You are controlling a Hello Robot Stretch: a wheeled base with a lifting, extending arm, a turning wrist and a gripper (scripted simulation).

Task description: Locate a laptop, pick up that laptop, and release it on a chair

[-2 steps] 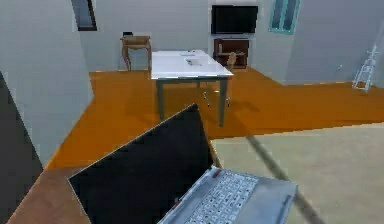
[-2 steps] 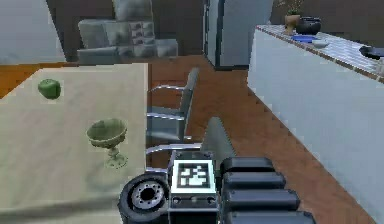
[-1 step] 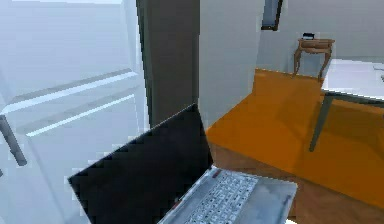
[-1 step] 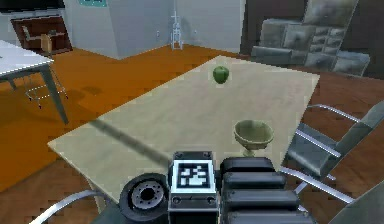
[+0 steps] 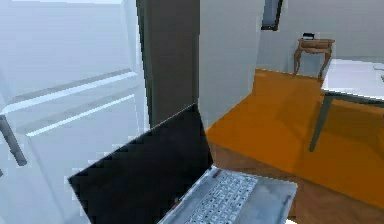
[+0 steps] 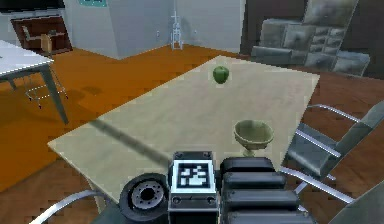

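The open dark-screened grey laptop (image 5: 150,175) looms low and close, probably carried for a chair (image 5: 314,50); whether the gripper (image 6: 148,197) grasps anything cannot be told.

Ahead-down, sideways (white table (image 5: 352,76) shared)

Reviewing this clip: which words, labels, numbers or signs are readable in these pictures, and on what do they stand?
No text can be read.
White square with black marks: a pattern, not letters.
Laptop keys: too blurred to read.
Teal strip at the arm side view's top edge: too small to read.
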